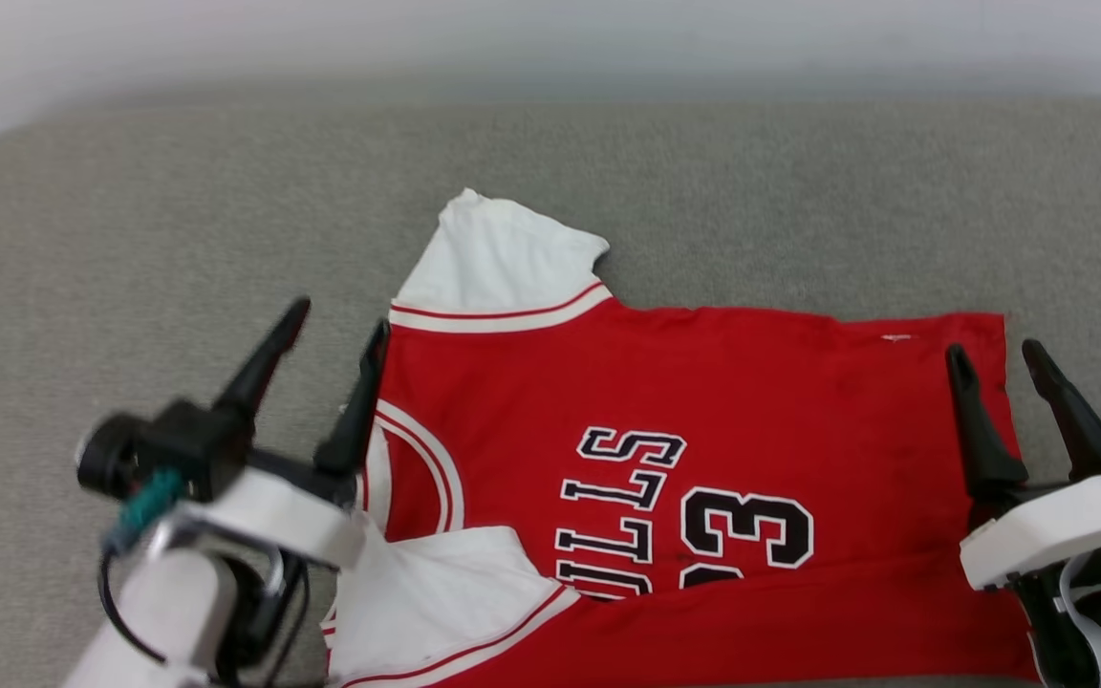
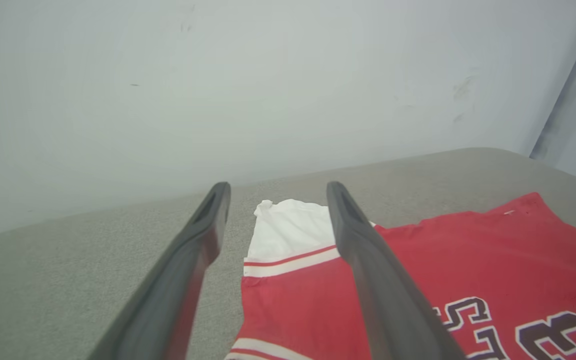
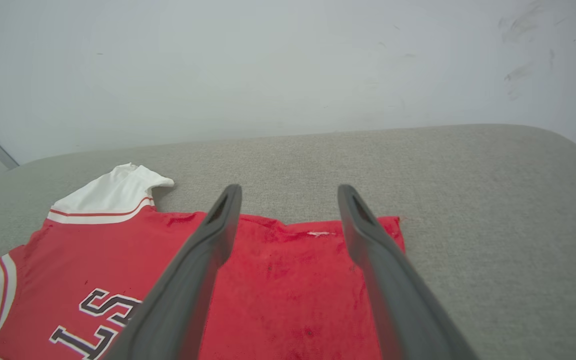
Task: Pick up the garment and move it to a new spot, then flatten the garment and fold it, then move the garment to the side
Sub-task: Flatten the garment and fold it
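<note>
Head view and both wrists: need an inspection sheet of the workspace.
Surface: grey woven fabric surface, rounded far corners.
Job's things: red jersey-style shirt with white short sleeves and black-and-white lettering lies spread, collar toward the robot's left; near sleeve folded onto the chest.
Clutter: nothing seen.
Grippers: left gripper open at the collar end; right gripper open at the hem end; both empty.
Cables: black cable loops under the left wrist.
Surroundings: pale wall behind, faintly scuffed.
</note>
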